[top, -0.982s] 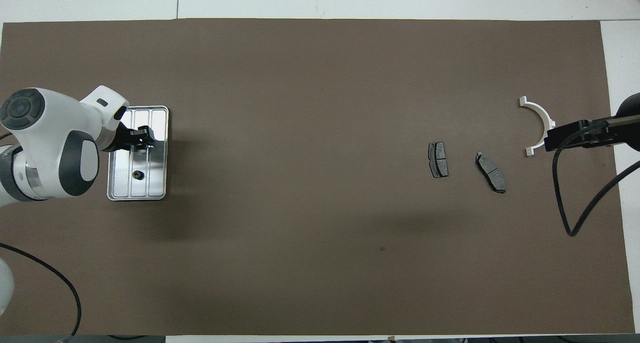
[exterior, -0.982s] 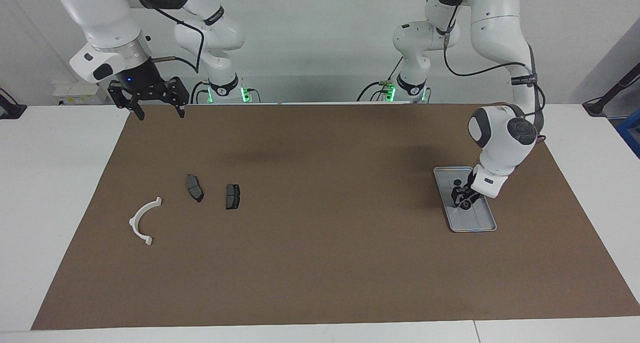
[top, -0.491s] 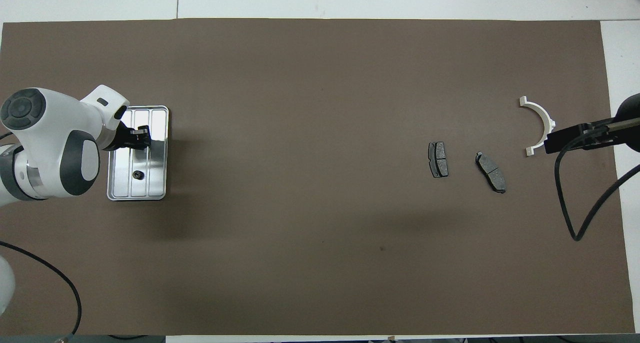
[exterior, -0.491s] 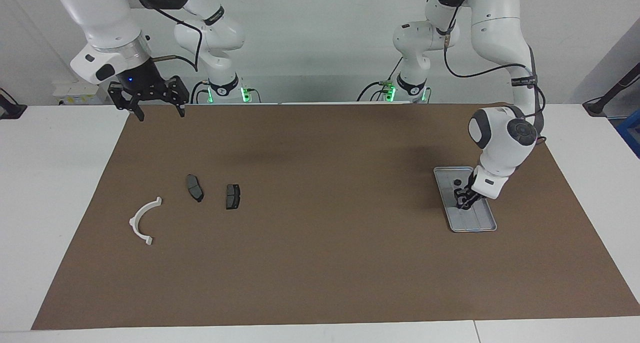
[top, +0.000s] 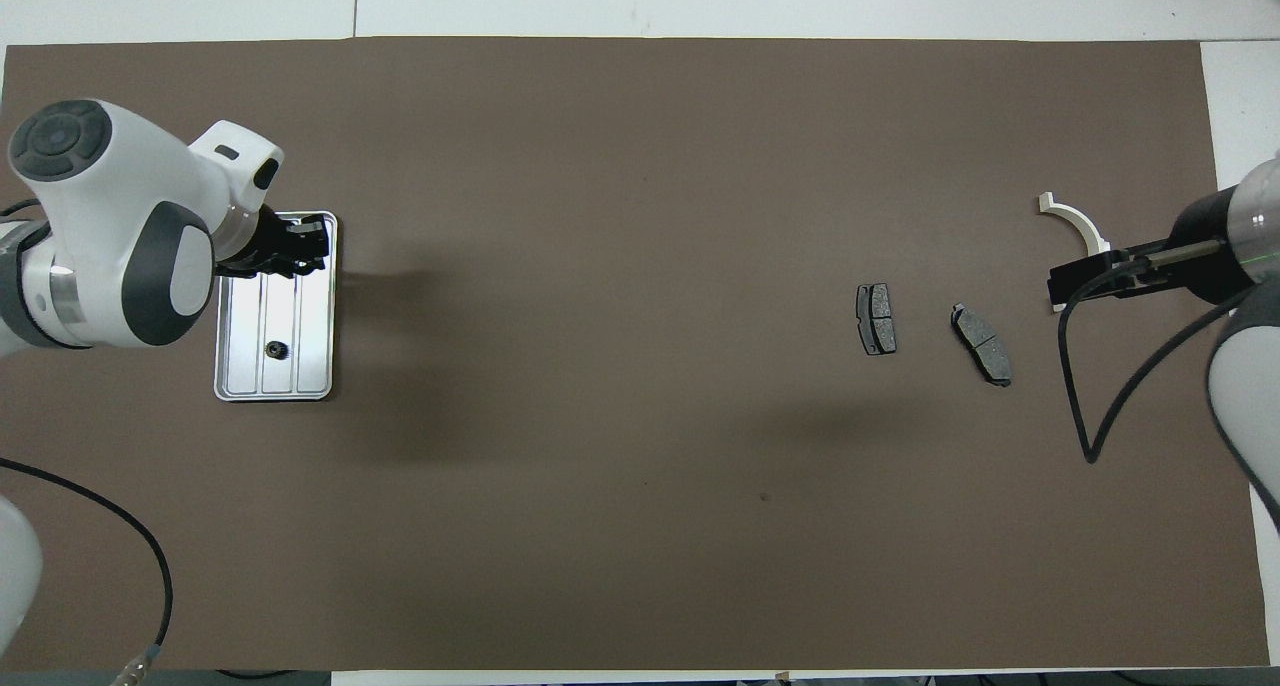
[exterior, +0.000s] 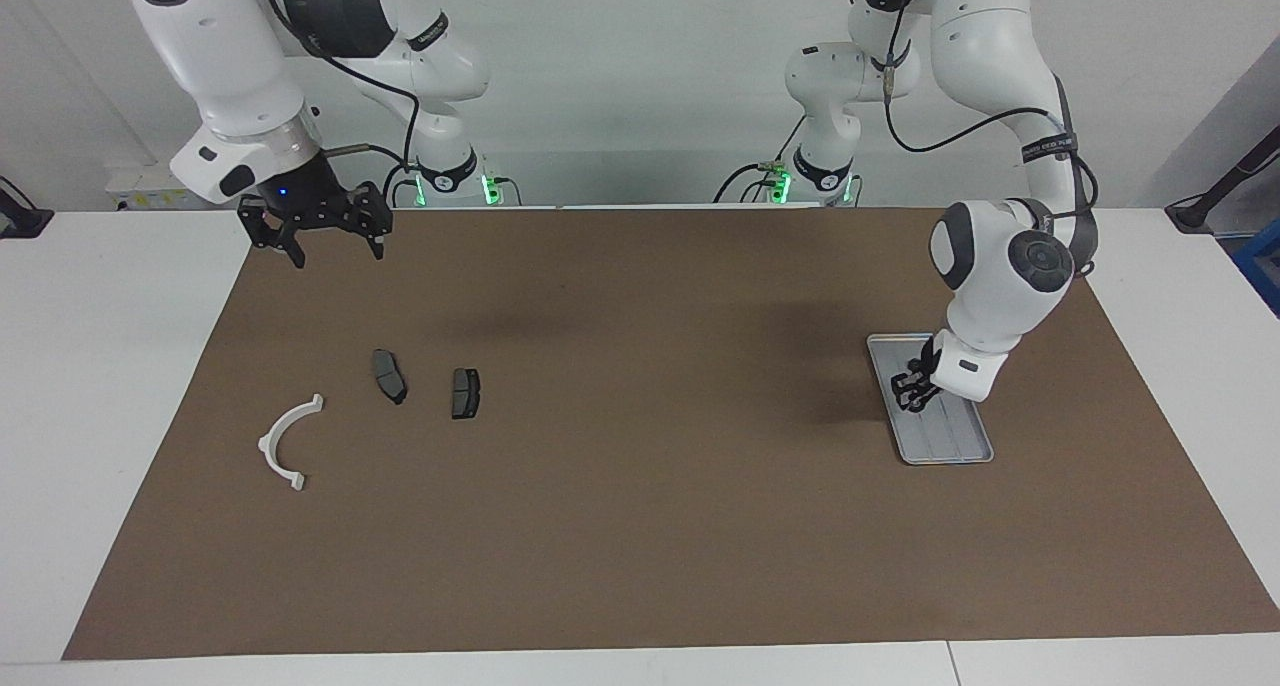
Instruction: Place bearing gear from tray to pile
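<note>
The tray lies on the brown mat at the left arm's end of the table. The gear, small and dark, sits in the tray, in the half nearer the robots, with nothing touching it. The left gripper hangs over the tray, its fingers closed or nearly so, and I cannot tell whether there is anything between them. At the right arm's end lie 2 dark pads side by side, and the white bracket is farther from the robots than they are. The right gripper is up in the air over the right arm's end of the mat, its 2 fingers spread wide, holding nothing.
</note>
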Tool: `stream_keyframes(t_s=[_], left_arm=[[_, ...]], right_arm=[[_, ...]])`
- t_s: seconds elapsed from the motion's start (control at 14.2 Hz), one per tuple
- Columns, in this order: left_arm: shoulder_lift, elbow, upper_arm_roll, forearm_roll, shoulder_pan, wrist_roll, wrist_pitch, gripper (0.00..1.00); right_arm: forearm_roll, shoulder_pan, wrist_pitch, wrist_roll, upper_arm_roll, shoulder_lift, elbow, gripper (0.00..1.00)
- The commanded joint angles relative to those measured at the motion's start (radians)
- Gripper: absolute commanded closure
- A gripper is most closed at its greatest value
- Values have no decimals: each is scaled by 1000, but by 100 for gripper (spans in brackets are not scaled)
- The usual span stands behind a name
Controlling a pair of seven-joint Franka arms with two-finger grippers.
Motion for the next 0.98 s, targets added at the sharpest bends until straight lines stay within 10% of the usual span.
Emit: stream_keyframes(t_s=[0.0,0.49,0.91], left_arm=[[40,96,16,5,-175,-287,-53,100],[108,67,19,5,-472,-667,132,100],[119,-6,16,3,-513,-696,220,100]], right_arm=[[20,20,97,17,-2,5,-82,0],[20,32,174,52,-2,80,-92,0],[20,32,174,49,-2,80,-94,0]])
